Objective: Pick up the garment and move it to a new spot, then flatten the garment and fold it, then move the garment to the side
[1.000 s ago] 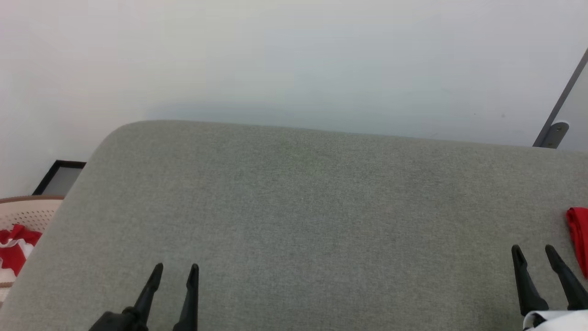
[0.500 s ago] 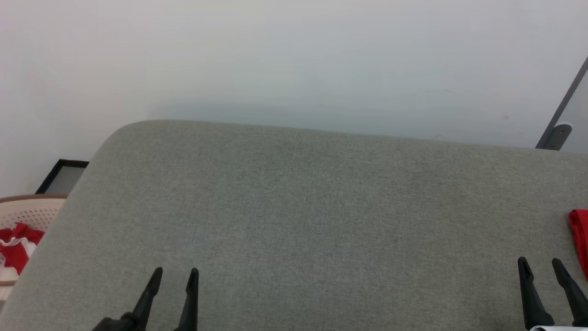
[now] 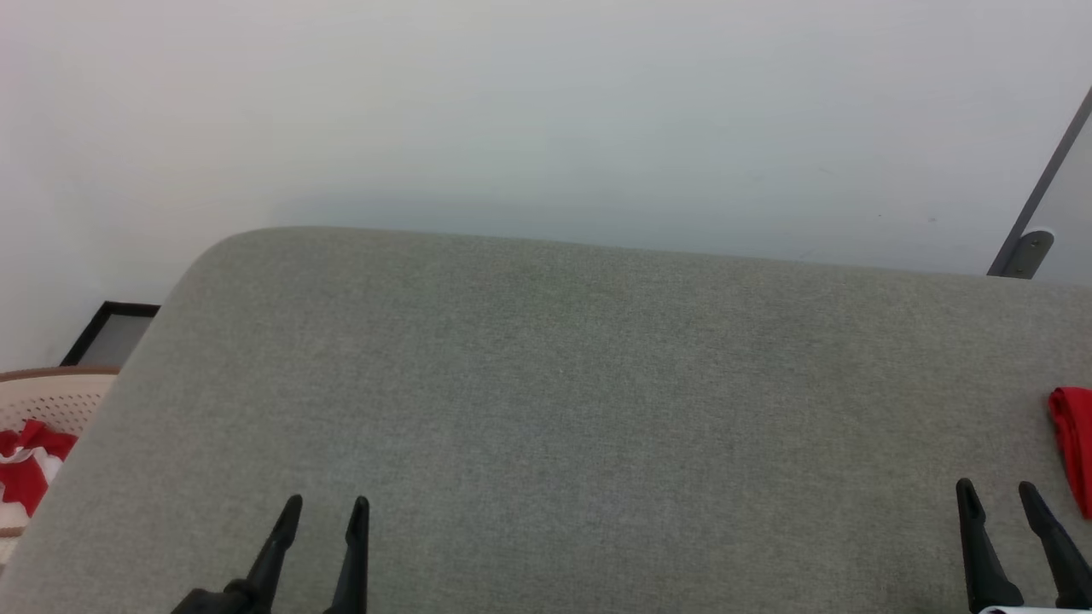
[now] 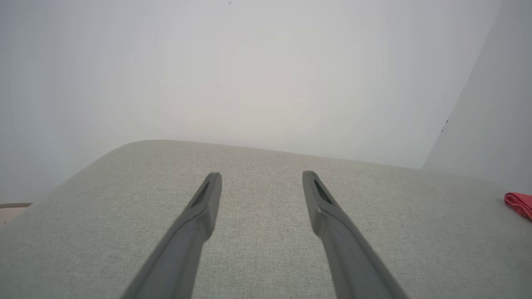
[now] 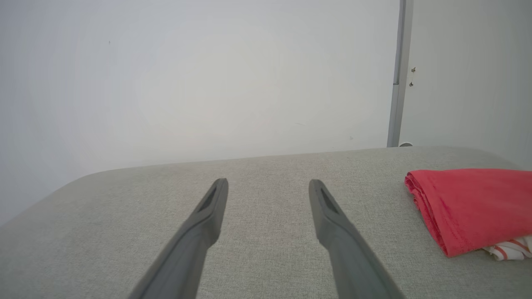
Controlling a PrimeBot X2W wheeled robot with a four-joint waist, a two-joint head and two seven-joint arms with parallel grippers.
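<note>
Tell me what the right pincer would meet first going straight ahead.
Nothing nearby: the open right pincer points across the grey cushion toward the pale wall, probably the first obstacle; depth is unclear. The folded garment lies off to its right.

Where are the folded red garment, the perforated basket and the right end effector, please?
folded red garment (image 5: 469,203): right wrist view, on its top red layer.
perforated basket (image 3: 60,396): head view, on its pale perforated wall.
right end effector (image 3: 996,492): head view, midway between its open fingertips.
</note>
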